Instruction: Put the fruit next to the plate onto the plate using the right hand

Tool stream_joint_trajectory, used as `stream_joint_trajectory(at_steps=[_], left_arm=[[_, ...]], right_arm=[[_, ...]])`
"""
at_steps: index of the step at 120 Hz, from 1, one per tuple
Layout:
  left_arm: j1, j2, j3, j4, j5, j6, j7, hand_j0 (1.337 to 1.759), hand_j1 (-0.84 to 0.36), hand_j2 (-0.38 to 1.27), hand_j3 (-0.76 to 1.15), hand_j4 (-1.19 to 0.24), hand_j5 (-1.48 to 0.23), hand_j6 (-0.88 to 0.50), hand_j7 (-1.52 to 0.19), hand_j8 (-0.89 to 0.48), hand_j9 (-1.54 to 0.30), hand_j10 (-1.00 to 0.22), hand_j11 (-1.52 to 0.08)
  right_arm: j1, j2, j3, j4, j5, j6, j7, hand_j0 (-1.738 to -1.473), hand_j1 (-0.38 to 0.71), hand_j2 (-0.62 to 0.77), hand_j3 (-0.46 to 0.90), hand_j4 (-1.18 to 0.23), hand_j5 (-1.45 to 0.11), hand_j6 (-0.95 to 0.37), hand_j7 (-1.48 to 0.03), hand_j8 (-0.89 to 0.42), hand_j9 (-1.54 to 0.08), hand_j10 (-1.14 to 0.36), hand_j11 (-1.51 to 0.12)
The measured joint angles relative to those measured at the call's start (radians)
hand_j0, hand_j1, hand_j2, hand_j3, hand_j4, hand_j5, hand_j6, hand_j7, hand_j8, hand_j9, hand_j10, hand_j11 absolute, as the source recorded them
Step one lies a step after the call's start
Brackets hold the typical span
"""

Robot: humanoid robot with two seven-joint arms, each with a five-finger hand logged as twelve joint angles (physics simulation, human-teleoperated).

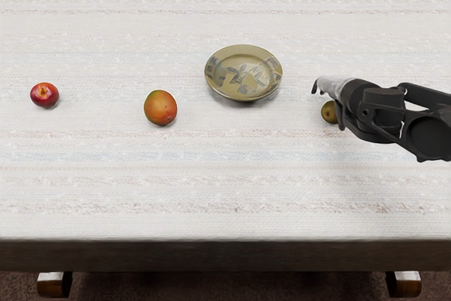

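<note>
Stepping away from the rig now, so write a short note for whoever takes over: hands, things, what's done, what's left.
Right hand: over the small yellowish fruit just right of the plate; whether it grips is unclear.
Left hand: not in view.
The fruit is on the table, partly hidden, apart from the plate. Nothing lies on the plate.
A mango and a red apple lie further left.
Done: the reach.
Left: grasp, lift, set on plate.
</note>
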Motion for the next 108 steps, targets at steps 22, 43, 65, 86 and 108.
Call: stream_joint_trajectory(at_steps=[22,43,65,86,108], left_arm=[[0.000,0.000,0.000,0.000,0.000,0.000,0.000,1.658,0.33,0.00,0.00,-0.02,-0.02,-0.02,-0.02,-0.02,-0.02,-0.02,-0.02],[0.000,0.000,0.000,0.000,0.000,0.000,0.000,1.658,0.33,0.00,0.00,-0.02,-0.02,-0.02,-0.02,-0.02,-0.02,-0.02,-0.02],[0.000,0.000,0.000,0.000,0.000,0.000,0.000,1.658,0.33,0.00,0.00,-0.02,-0.02,-0.02,-0.02,-0.02,-0.02,-0.02,-0.02],[0.000,0.000,0.000,0.000,0.000,0.000,0.000,1.658,0.33,0.00,0.00,-0.02,-0.02,-0.02,-0.02,-0.02,-0.02,-0.02,-0.02],[0.000,0.000,0.000,0.000,0.000,0.000,0.000,1.658,0.33,0.00,0.00,-0.02,-0.02,-0.02,-0.02,-0.02,-0.02,-0.02,-0.02]], right_arm=[[-0.004,-0.004,0.000,0.000,0.000,0.000,0.000,-1.658,0.08,-0.07,0.00,-0.36,-0.47,-0.37,-0.47,-0.36,-0.47,-0.36,-0.47],[-0.010,-0.011,0.000,0.000,0.000,-0.001,0.000,-1.656,0.15,-0.08,0.00,-0.44,-0.58,-0.44,-0.57,-0.40,-0.58,-0.39,-0.59],[-0.013,-0.012,0.001,0.001,0.000,-0.001,0.000,-1.650,0.15,-0.11,0.00,-0.48,-0.65,-0.48,-0.63,-0.35,-0.67,-0.33,-0.68],[-0.015,-0.013,0.001,0.005,0.001,-0.005,-0.001,-1.647,0.17,-0.06,0.00,-0.52,-0.76,-0.44,-0.72,-0.28,-0.76,-0.28,-0.77],[-0.032,-0.018,0.010,0.010,0.008,-0.063,-0.001,-1.646,0.21,0.09,0.00,-0.60,-0.87,-0.42,-0.82,-0.26,-0.86,-0.29,-0.88]])
